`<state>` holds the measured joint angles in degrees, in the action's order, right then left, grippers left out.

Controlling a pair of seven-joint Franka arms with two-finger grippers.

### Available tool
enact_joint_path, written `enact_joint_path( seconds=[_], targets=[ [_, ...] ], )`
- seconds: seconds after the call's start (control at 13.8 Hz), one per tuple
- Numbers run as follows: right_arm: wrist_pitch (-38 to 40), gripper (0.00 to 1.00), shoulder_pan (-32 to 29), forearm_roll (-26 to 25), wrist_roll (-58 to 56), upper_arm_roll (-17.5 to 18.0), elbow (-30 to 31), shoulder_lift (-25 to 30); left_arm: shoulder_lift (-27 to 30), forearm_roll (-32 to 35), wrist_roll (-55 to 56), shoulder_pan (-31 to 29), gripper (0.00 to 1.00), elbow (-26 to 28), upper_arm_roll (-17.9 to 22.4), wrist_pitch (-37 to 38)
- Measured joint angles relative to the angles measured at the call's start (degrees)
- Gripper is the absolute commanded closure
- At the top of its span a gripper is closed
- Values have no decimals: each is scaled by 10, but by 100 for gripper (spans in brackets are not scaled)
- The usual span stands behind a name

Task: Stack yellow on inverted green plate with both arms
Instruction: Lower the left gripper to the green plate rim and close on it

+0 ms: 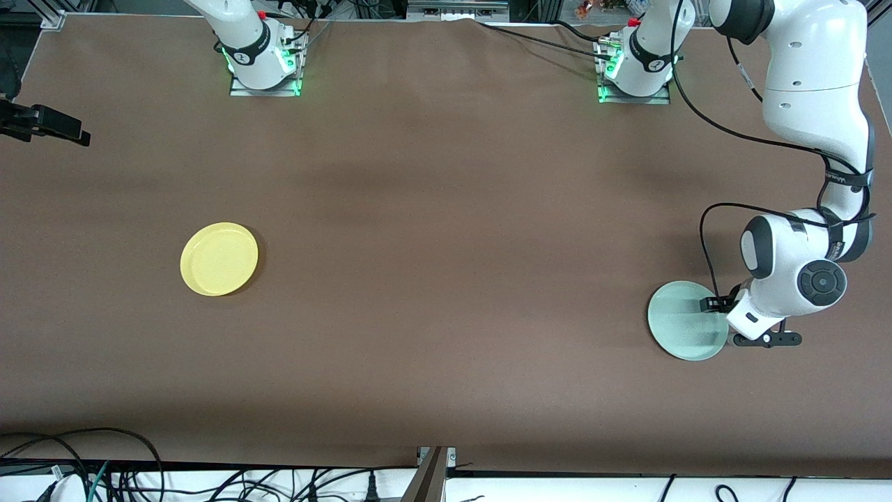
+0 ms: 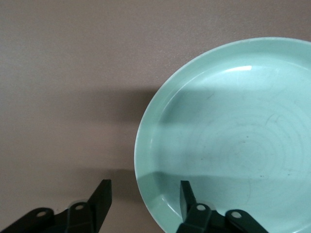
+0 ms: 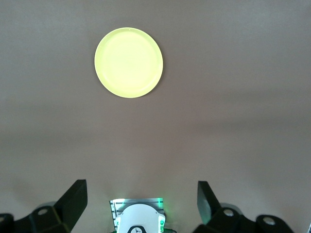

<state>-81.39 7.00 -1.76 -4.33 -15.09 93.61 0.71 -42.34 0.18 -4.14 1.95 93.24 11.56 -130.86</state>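
The green plate [image 1: 683, 324] [image 2: 233, 141] lies with its hollow facing up, toward the left arm's end of the table. My left gripper [image 1: 721, 307] [image 2: 146, 183] is low at the plate's edge and open. It straddles the rim, with one finger [image 2: 187, 191] over the hollow and the other [image 2: 99, 194] over the bare table. Neither finger touches the rim. The yellow plate [image 1: 219, 259] [image 3: 129, 62] lies rim up toward the right arm's end. My right gripper [image 3: 141, 187] hangs open and empty high above the table, over the stretch between its own base and the yellow plate.
Brown table cover [image 1: 446, 279] runs between the two plates. The arm bases [image 1: 265, 63] [image 1: 634, 70] stand along the table's edge farthest from the front camera. My black right gripper juts in at the right arm's end. Cables [image 1: 209, 481] lie past the near edge.
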Motion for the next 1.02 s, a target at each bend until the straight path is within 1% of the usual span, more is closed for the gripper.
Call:
enact_joint_path(
  seconds=[0.22, 0.44, 0.51, 0.58, 0.65, 0.73, 0.95, 1.02],
  targets=[
    [0, 0, 0, 0, 0, 0, 0, 0, -3, -1, 0, -4, 59, 0, -1, -1],
    [0, 0, 0, 0, 0, 0, 0, 0, -14, -5, 0, -4, 61, 0, -1, -16],
    [0, 0, 0, 0, 0, 0, 0, 0, -15, -6, 0, -4, 58, 0, -2, -17],
    [0, 0, 0, 0, 0, 0, 0, 0, -15, -6, 0, -4, 49, -1, -2, -17],
    [0, 0, 0, 0, 0, 0, 0, 0, -15, -6, 0, -4, 43, -2, -2, -17],
    [0, 0, 0, 0, 0, 0, 0, 0, -15, -6, 0, -4, 41, -2, -2, -18],
    [0, 0, 0, 0, 0, 0, 0, 0, -15, -6, 0, -4, 42, -4, -3, -18],
    [0, 0, 0, 0, 0, 0, 0, 0, -15, -6, 0, -4, 44, -5, -3, -18]
  ],
)
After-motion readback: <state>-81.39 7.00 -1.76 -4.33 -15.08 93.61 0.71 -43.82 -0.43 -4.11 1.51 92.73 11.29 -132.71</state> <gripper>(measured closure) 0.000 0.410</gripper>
